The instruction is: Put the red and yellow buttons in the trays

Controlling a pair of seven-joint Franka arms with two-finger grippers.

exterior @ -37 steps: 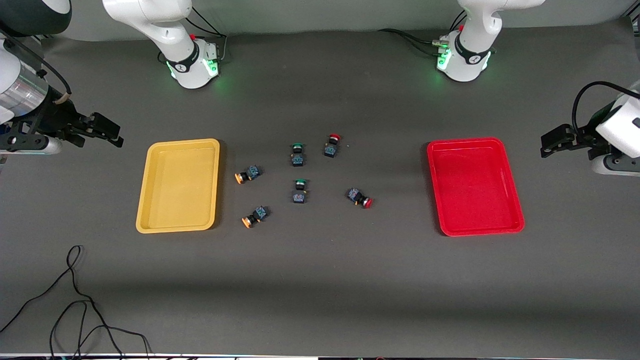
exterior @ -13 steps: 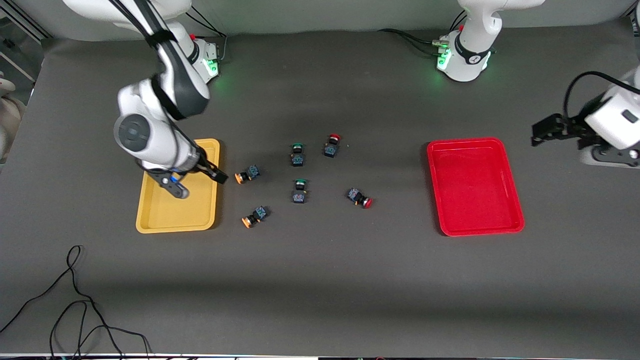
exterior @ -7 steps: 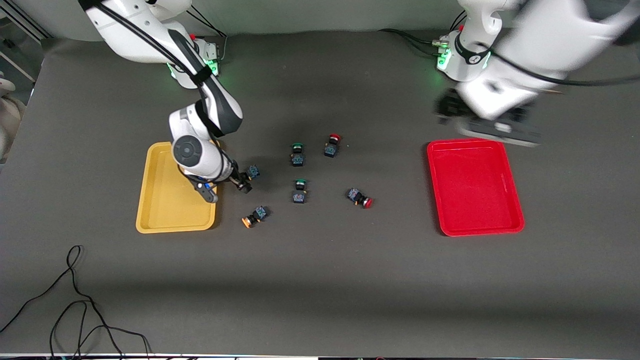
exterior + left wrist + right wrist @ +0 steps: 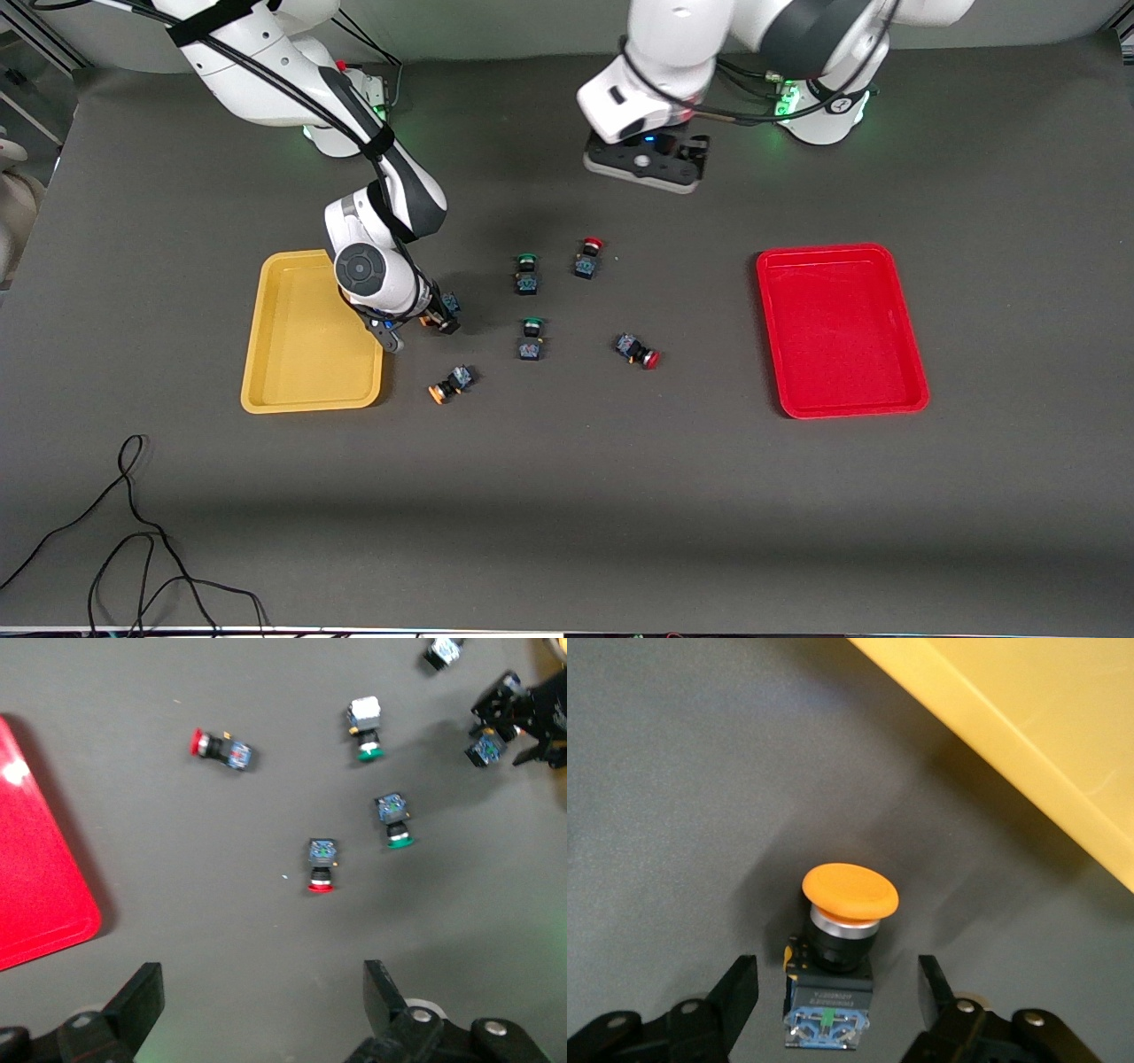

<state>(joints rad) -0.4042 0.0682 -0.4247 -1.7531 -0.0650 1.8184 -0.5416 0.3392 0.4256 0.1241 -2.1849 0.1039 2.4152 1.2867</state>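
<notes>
Your right claw (image 4: 833, 1010) straddles a yellow button (image 4: 837, 948) on the table beside the yellow tray (image 4: 266, 372), fingers apart. An off-centre squeeze could flick it away. Your left claw (image 4: 257, 1010) hovers open.

The dark grey desk (image 4: 567, 496) carries a yellow tray (image 4: 312, 332) toward the right arm's end and a red tray (image 4: 842, 330) toward the left arm's end. Between them lie two orange-capped buttons (image 4: 450, 382), two red-capped buttons (image 4: 639, 350) and two green-capped switches (image 4: 530, 338). A black cable (image 4: 124, 540) lies nearest the camera.
</notes>
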